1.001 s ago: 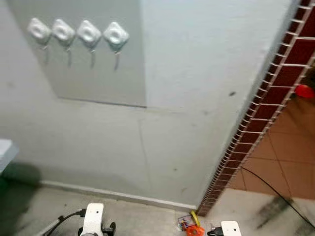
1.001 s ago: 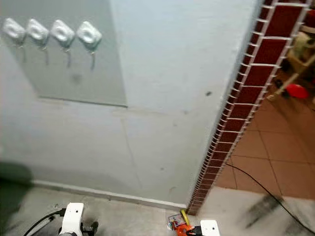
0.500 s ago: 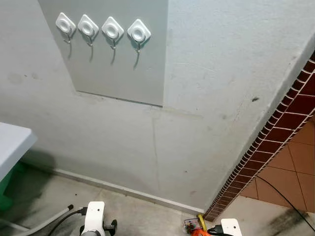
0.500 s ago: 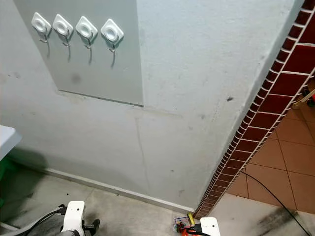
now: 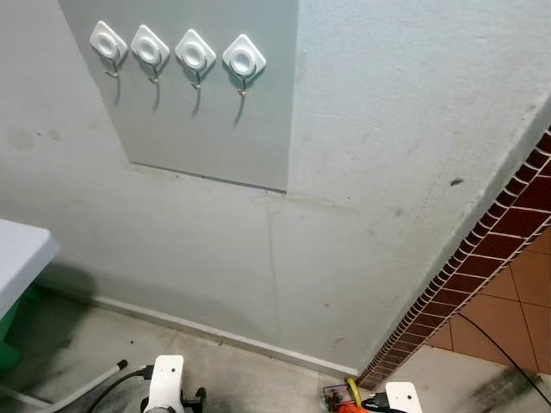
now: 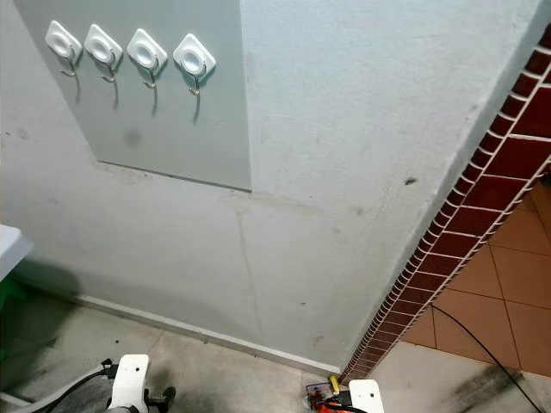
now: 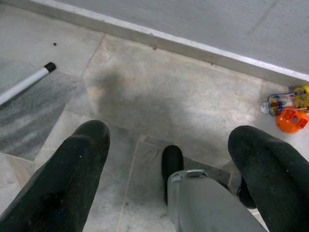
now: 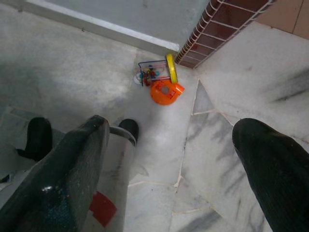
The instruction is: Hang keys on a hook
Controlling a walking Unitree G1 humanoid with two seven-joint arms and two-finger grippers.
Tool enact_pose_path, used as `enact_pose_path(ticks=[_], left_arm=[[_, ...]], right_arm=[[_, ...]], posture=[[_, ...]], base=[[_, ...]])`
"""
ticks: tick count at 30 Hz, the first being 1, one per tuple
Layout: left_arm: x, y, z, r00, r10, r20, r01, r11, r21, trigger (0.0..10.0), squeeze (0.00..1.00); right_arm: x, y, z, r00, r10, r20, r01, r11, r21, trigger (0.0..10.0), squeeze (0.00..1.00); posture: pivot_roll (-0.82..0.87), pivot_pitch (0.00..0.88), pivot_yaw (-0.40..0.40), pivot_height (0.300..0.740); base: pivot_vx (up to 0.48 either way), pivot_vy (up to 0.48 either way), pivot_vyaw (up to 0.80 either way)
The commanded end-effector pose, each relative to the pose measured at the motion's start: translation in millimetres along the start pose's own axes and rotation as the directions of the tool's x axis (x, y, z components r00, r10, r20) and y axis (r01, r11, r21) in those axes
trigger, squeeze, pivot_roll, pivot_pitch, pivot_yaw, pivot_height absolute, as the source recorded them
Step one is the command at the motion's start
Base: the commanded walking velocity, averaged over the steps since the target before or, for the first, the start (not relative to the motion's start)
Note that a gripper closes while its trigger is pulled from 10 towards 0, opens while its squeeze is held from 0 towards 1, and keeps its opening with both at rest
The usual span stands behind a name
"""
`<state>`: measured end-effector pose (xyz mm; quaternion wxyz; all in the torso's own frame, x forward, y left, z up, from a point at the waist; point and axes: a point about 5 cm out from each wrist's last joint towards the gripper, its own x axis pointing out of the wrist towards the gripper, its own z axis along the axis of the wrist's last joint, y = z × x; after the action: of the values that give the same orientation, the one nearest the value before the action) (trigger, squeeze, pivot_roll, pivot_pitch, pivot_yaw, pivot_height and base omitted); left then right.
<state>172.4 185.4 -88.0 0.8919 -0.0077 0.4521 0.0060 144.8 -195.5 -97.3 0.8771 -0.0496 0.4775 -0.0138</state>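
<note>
Since both arms hang idle, left gripper point(image 7: 166, 164) and right gripper point(image 8: 169, 159) point floorward, fingers spread wide, empty. Four white hooks point(image 5: 244, 58) sit high on the grey wall panel point(image 5: 215, 129), awaiting keys; no keys visible. Orange toy point(image 8: 165, 92) lies below, beside the brick corner point(image 5: 491, 241).

A marble floor point(image 8: 231, 145) carries a small colourful toy point(image 8: 159, 79) beside the wall.
</note>
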Motion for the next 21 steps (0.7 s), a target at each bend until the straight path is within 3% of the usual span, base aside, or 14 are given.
enact_pose_path(ticks=[1, 10, 21], left_arm=[[-0.7, 6.0, 0.4, 1.000, 0.011, 0.003, -0.011, 1.000, -0.005, 10.0, 0.00], [-0.1, 6.9, 4.2, 1.000, 0.015, 0.013, -0.015, 1.000, 0.011, 10.0, 0.00], [1.4, 0.7, 7.6, 1.000, 0.004, 0.019, -0.004, 0.999, 0.035, 10.0, 0.00]], right_arm=[[-2.1, 3.6, -11.4, 0.999, 0.008, -0.044, -0.008, 1.000, -0.004, 10.0, 0.00], [-2.3, 6.7, -12.4, 0.999, 0.013, -0.046, -0.013, 1.000, 0.000, 10.0, 0.00], [-2.0, 4.0, -11.3, 0.999, 0.010, -0.046, -0.010, 1.000, -0.004, 10.0, 0.00]], posture=[[-0.07, 0.000, 0.036, 0.732], [-0.08, 0.000, 0.038, 0.732], [-0.08, 0.000, 0.040, 0.732]], base=[[0.000, 0.000, 0.80], [0.000, 0.352, 0.80], [0.000, 0.000, 0.80]])
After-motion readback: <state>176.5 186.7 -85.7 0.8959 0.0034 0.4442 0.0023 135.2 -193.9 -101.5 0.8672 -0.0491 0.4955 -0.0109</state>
